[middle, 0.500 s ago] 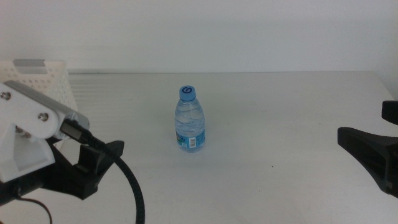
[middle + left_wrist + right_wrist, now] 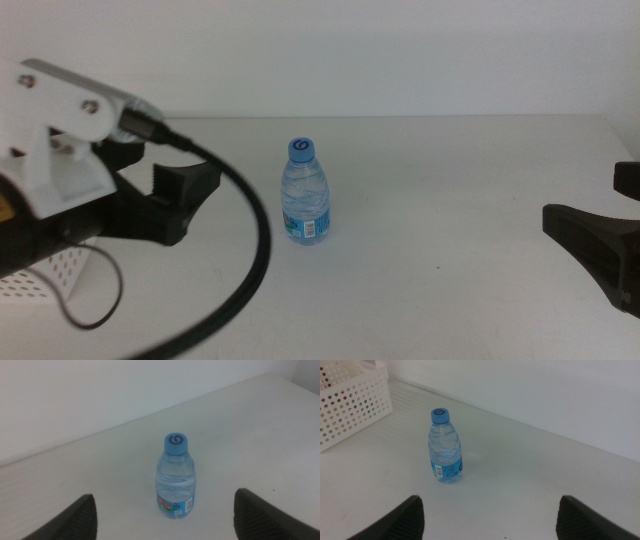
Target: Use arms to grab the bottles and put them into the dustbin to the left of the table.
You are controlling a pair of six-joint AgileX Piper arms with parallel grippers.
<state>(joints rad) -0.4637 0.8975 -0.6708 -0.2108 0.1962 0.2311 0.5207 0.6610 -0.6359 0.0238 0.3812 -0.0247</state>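
I see the water bottle [image 2: 305,192] upright mid-counter [image 2: 430,190], touching nothing; my left tool [image 2: 180,200] hangs near it on its left with jaws spread wide, holding nothing; the dustbin [image 2: 351,402] sits behind that arm; my right tool [image 2: 590,245] waits open at the right edge.

White table [image 2: 480,190] (upright water bottle [image 2: 305,191])

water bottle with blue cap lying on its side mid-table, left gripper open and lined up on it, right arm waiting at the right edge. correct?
Not quite: the water bottle stands upright, blue cap on top, as the left wrist view shows. The rest holds: the left gripper is open and lined up on it, not touching, and the right gripper waits at the table's right edge.
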